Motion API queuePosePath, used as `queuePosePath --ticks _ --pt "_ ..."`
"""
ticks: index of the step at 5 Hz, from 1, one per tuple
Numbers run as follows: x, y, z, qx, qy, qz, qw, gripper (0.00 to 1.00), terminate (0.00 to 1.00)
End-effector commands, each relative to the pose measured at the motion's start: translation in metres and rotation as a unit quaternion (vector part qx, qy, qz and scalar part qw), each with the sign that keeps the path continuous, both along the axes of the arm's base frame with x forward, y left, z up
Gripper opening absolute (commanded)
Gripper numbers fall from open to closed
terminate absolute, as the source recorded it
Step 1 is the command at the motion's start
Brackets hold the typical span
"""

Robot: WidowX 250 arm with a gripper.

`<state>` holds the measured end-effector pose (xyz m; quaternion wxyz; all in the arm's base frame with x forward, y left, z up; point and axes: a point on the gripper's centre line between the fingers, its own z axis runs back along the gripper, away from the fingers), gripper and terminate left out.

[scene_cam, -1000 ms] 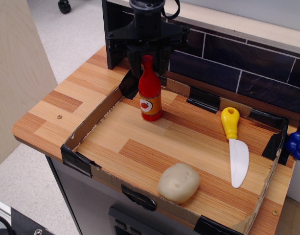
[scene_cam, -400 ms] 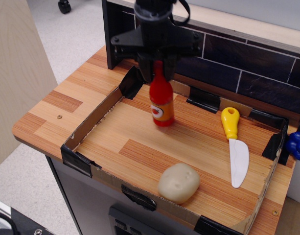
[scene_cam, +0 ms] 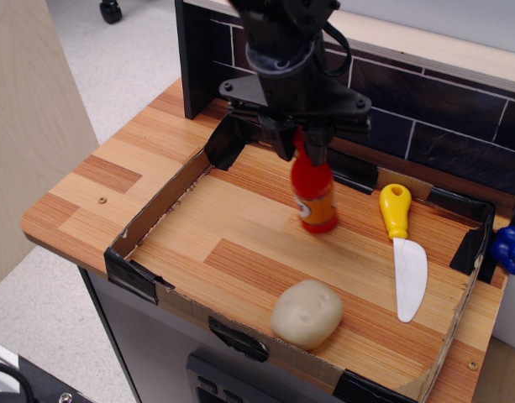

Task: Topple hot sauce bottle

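Note:
The hot sauce bottle (scene_cam: 314, 191) is a small red toy bottle with an orange-yellow label band. It hangs nearly upright, slightly blurred, over the middle of the wooden tray floor (scene_cam: 240, 252). My black gripper (scene_cam: 300, 141) is directly above it and shut on the bottle's narrow neck, which is hidden between the fingers. The bottle's base appears just off the wood or barely touching it; I cannot tell which.
A white toy knife with a yellow handle (scene_cam: 402, 248) lies to the right of the bottle. A beige potato-like lump (scene_cam: 306, 313) sits near the front cardboard wall (scene_cam: 240, 323). A dark tiled backsplash (scene_cam: 425, 109) stands behind. A blue object (scene_cam: 511, 248) is at the right edge.
My gripper has carried the bottle by its neck from the back left corner of the tray rightward and forward to the middle. The knife and lump have not moved.

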<state>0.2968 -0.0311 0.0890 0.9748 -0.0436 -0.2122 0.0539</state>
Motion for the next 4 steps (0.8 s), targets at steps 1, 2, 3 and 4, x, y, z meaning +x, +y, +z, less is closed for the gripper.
queuePosePath --ticks 1,2,3,4 --pt "-0.005 0.005 -0.002 0.001 -0.025 -0.024 0.9994 0.0 0.0" --pt "-0.012 0.02 -0.01 0.005 0.03 -0.047 0.9984 0.0 0.0" --pt "-0.018 0.041 -0.027 0.037 0.058 -0.052 0.9962 0.0 0.0" --pt "-0.025 0.054 -0.04 0.049 0.084 -0.054 0.9938 0.0 0.0"
